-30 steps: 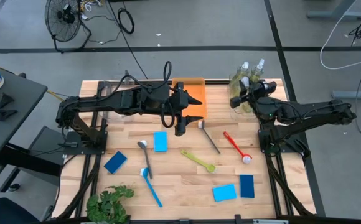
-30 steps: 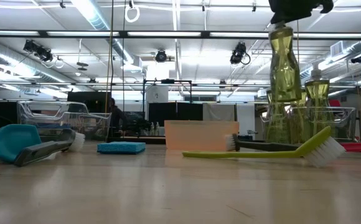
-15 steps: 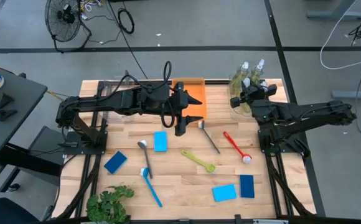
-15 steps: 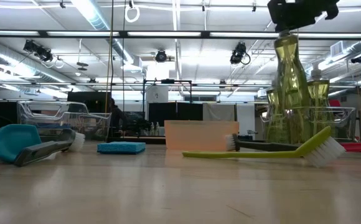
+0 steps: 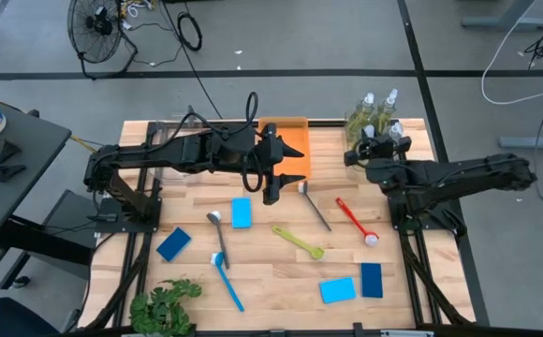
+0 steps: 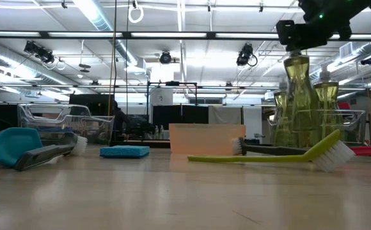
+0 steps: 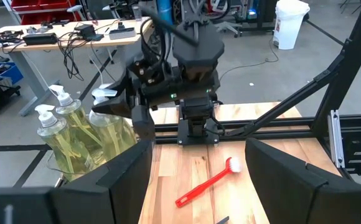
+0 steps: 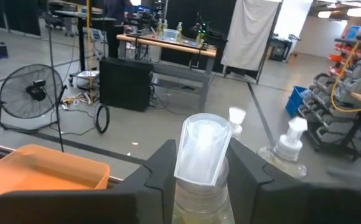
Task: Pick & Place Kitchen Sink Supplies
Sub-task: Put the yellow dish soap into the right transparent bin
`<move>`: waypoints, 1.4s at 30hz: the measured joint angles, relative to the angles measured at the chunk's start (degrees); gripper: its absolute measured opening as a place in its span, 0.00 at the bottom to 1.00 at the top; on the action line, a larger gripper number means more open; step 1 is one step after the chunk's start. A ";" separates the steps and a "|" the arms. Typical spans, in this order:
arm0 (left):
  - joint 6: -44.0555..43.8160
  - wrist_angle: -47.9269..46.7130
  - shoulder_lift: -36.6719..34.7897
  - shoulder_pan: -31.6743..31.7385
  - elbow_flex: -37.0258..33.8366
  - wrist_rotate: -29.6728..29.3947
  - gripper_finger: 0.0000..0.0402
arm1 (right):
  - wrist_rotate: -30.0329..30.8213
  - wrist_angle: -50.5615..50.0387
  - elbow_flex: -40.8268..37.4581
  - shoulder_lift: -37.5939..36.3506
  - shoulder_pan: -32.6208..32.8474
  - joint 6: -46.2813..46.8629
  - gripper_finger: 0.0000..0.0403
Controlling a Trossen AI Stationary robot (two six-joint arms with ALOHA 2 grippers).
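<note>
In the low view, a clear pump bottle (image 6: 299, 89) of yellow-green liquid stands slightly tilted under my right gripper (image 6: 306, 39), which is shut on its top. Its lower part sits among three other pump bottles (image 5: 379, 105) in the clear bin (image 6: 348, 128) at the table's far right. My left gripper (image 5: 270, 192) hovers open over the table's middle, holding nothing. Flat on the wood lie a red brush (image 5: 354, 220), a yellow-green brush (image 5: 298, 241), a black brush (image 5: 315, 208), a blue brush (image 5: 227, 279) and several blue sponges (image 5: 242, 212). My right gripper pinches the bottle's neck (image 8: 200, 177), just under the white pump head, between its two fingers (image 8: 162, 171). The fingers lie level and come from the table's right side. The bottle hangs slightly tilted below them; the bin's wall hides whether its base rests on anything.
An orange tray (image 5: 290, 140) sits at the far middle, just beyond my left gripper. A green leafy plant (image 5: 164, 304) stands at the near left corner. Another clear bin (image 6: 51, 121) shows at the far left. Bare wood lies along the near edge.
My right gripper has gone down with the pump bottle, staying shut on it. The bottle has sunk from well above the clear bin to down among the other bottles, and has turned from upright to slightly tilted.
</note>
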 joint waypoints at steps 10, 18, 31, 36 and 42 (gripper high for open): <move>0.01 0.00 0.00 -0.01 0.00 0.01 0.66 | -2.61 1.00 -3.83 0.02 -2.44 5.14 0.25; 0.02 0.01 0.00 0.00 0.00 0.01 0.66 | -3.87 1.10 -4.42 0.02 -2.99 5.53 0.26; 0.04 0.02 0.00 0.01 0.00 0.01 0.66 | -7.34 1.62 -4.31 -0.02 -2.97 5.93 0.42; 0.04 0.02 0.00 -0.01 0.00 0.01 0.66 | -6.94 2.00 -4.31 -0.02 -2.97 5.72 0.50; 0.13 0.00 0.00 0.01 0.00 0.01 0.66 | -6.95 3.58 -4.31 -0.02 -2.88 0.25 0.59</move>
